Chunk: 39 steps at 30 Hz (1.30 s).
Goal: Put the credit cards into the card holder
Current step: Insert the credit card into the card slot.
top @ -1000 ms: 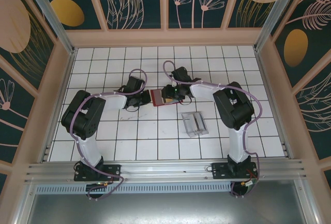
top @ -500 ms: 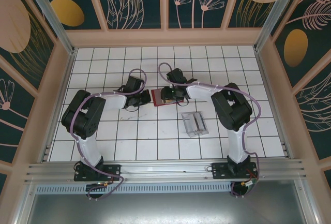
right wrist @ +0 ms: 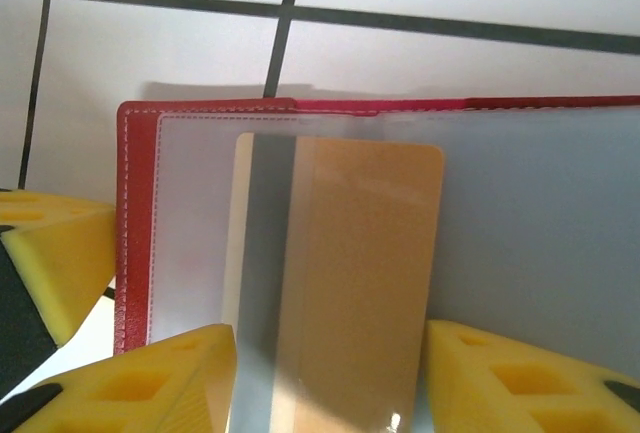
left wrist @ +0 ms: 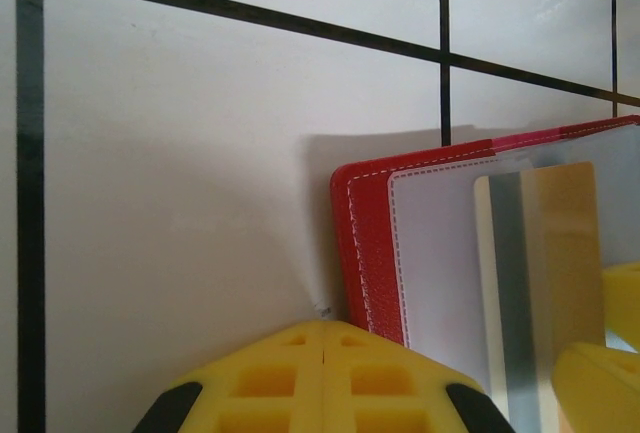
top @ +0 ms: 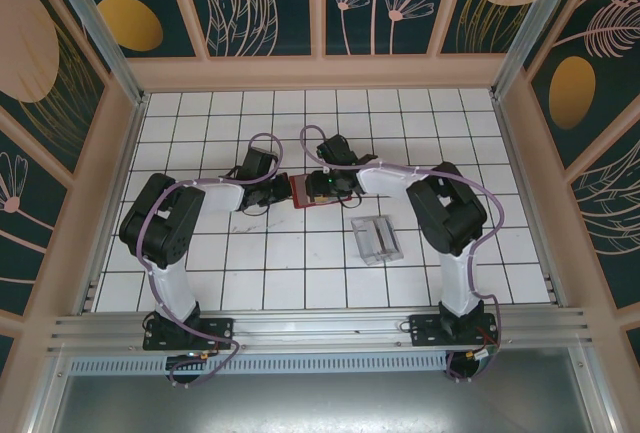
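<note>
The red card holder [top: 303,191] lies open on the tiles mid-table; its red stitched border [left wrist: 365,253] and pale clear-fronted inside [right wrist: 190,223] show in both wrist views. A tan credit card [right wrist: 360,273] with a grey stripe lies on that inside, also seen in the left wrist view [left wrist: 555,273]. My right gripper [right wrist: 330,338] is open, its yellow fingers close beside the card's long edges. My left gripper [left wrist: 325,328] is shut, its tip at the holder's left edge [top: 283,191].
A clear acrylic slotted tray [top: 376,239] stands on the tiles just in front and to the right of the holder. Wooden walls [top: 120,153] border the white tiled table on three sides.
The right gripper has slid a little to the left over the holder and its fingers have spread slightly. The left gripper stays shut in place.
</note>
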Tool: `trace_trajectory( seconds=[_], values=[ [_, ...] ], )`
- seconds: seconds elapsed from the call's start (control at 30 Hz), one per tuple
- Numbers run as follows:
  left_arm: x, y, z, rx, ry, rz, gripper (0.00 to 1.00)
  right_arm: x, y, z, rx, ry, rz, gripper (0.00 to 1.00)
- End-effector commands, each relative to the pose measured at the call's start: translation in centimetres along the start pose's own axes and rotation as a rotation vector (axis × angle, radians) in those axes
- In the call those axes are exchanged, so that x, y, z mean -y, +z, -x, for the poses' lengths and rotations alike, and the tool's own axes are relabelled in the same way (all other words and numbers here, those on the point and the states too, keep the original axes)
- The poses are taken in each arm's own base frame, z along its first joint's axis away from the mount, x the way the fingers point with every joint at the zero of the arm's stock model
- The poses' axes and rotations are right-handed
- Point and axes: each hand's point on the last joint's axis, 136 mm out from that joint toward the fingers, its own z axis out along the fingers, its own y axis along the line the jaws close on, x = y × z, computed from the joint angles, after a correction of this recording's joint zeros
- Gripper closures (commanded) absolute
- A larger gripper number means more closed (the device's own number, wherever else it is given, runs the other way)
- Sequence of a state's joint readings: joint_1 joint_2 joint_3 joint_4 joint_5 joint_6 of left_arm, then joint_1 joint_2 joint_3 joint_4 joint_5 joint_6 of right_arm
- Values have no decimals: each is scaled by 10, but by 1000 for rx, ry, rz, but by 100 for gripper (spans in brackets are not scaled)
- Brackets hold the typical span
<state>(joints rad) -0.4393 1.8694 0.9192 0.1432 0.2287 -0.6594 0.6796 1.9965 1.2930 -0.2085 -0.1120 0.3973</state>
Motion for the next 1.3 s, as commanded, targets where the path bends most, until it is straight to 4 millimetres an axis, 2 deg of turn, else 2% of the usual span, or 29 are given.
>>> trace_trajectory(
  seconds=[0.0, 0.17, 0.33, 0.67, 0.83, 1.27],
  values=[
    [-32, 19, -35, -97, -30, 85, 100, 10, -23, 16, 72, -13, -62, 46],
    [-33, 20, -36, -101, -32, 85, 100, 9, -23, 16, 73, -16, -56, 46],
    [-32, 21, -37, -105, -32, 78, 100, 5, -9, 7, 33, -3, -25, 49],
    [-30, 21, -36, -106, -35, 67, 100, 2, 17, -7, -21, 9, -8, 48],
    [-29, 21, -36, -106, -35, 64, 100, -13, 18, -7, -13, -35, 24, 51],
    [-25, 22, -35, -106, -44, 42, 100, -50, 18, -12, 4, -194, 33, 47]
  ],
)
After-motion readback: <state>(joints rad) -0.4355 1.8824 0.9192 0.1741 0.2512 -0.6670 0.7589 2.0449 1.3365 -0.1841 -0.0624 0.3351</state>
